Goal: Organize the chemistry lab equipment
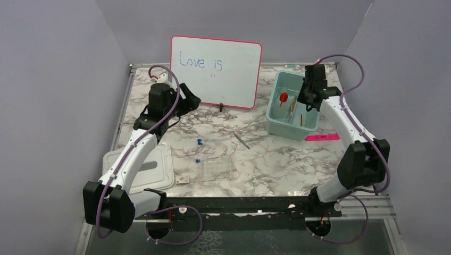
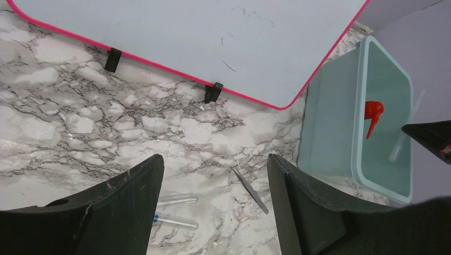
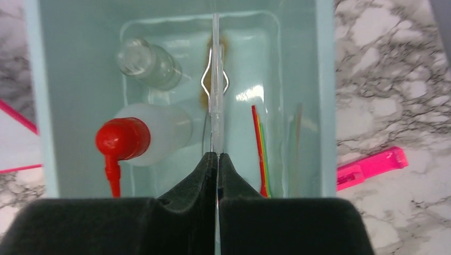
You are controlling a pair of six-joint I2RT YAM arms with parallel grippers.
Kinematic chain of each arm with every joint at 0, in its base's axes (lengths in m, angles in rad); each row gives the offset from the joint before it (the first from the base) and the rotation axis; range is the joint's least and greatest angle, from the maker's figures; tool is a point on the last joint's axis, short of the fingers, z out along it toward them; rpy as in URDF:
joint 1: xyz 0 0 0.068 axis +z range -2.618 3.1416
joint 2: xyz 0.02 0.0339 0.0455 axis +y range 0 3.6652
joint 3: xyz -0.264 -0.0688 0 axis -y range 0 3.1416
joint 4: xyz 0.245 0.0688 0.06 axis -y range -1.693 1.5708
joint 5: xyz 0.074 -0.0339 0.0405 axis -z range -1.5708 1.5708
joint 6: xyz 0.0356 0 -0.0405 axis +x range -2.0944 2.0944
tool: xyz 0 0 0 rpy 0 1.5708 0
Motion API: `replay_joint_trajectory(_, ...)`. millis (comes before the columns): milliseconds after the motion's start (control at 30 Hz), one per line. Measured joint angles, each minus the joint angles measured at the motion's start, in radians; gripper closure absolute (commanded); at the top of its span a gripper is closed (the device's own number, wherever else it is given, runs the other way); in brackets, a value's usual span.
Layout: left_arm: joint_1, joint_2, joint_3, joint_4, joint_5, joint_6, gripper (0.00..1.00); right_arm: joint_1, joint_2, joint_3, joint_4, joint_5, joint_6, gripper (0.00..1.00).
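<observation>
Clear plastic pipette [image 3: 215, 106]: pinched between the closed fingers of my right gripper [image 3: 217, 155] and held over the teal bin [image 3: 325, 79]. I cannot tell whether its far end touches the floor of the bin.

Step in hand, by my judgement: dropping the pipette into the bin. The next move calls for lowering a little and parting the fingers. The pipette lies in line with the wire clamp [image 3: 205, 79] and close beside the bottle [image 3: 159, 135], so it needs to settle between them, not across the bottle.

My left gripper [image 2: 213, 170] is spread and holds nothing. It hangs above the table in front of the whiteboard [image 2: 186, 32].

Count, in the bin:
- bottle, one
- beaker [image 3: 146, 62], one
- wire clamp, one
- red tool [image 3: 259, 143], one
- a pale stick beside it, too faint to name

Count, loose on the table:
- tongs [image 2: 251, 190], one
- tubes [image 2: 178, 200], three
- rack [image 1: 218, 170], one
- marker [image 3: 372, 164], one, not lab gear
</observation>
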Motion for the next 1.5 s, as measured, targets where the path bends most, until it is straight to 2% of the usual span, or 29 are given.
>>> replay_joint_trajectory(233, 0.0, 0.001, 0.0, 0.002, 0.017, -0.003, 0.26, 0.0, 0.15, -0.033, 0.006, -0.018, 0.04, 0.93)
replay_joint_trajectory(333, 0.0, 0.007, 0.0, 0.002, 0.027, -0.005, 0.26, 0.0, 0.186, -0.033, 0.003, -0.021, 0.067, 0.86)
replay_joint_trajectory(500, 0.0, 0.024, 0.0, 0.001, 0.034, -0.005, 0.26, 0.0, 0.198, -0.033, 0.0, -0.022, 0.089, 0.69)
replay_joint_trajectory(700, 0.0, 0.041, 0.0, 0.001, 0.035, -0.005, 0.26, 0.0, 0.19, -0.024, -0.021, -0.021, 0.086, 0.64)
replay_joint_trajectory(833, 0.0, 0.057, 0.005, 0.001, 0.035, -0.005, 0.26, 0.023, 0.13, -0.016, -0.046, -0.019, 0.06, 0.6)
replay_joint_trajectory(900, 0.0, 0.065, 0.008, 0.002, 0.035, -0.005, 0.26, 0.061, 0.083, 0.001, -0.058, -0.012, 0.041, 0.59)
replay_joint_trajectory(1067, 0.0, 0.077, 0.008, 0.002, 0.035, -0.014, 0.26, 0.268, -0.06, 0.045, -0.058, 0.004, 0.003, 0.52)
replay_joint_trajectory(1167, 0.0, 0.078, 0.008, 0.003, 0.034, -0.021, 0.26, 0.381, -0.1, 0.056, -0.047, -0.044, -0.03, 0.48)
replay_joint_trajectory(1267, 0.0, 0.078, 0.008, 0.009, 0.031, -0.021, 0.26, 0.465, -0.085, 0.053, -0.033, -0.104, -0.074, 0.4)
replay_joint_trajectory(1500, 0.0, 0.055, 0.008, 0.007, -0.016, -0.02, 0.26, 0.639, 0.094, -0.025, -0.007, -0.32, -0.214, 0.35)
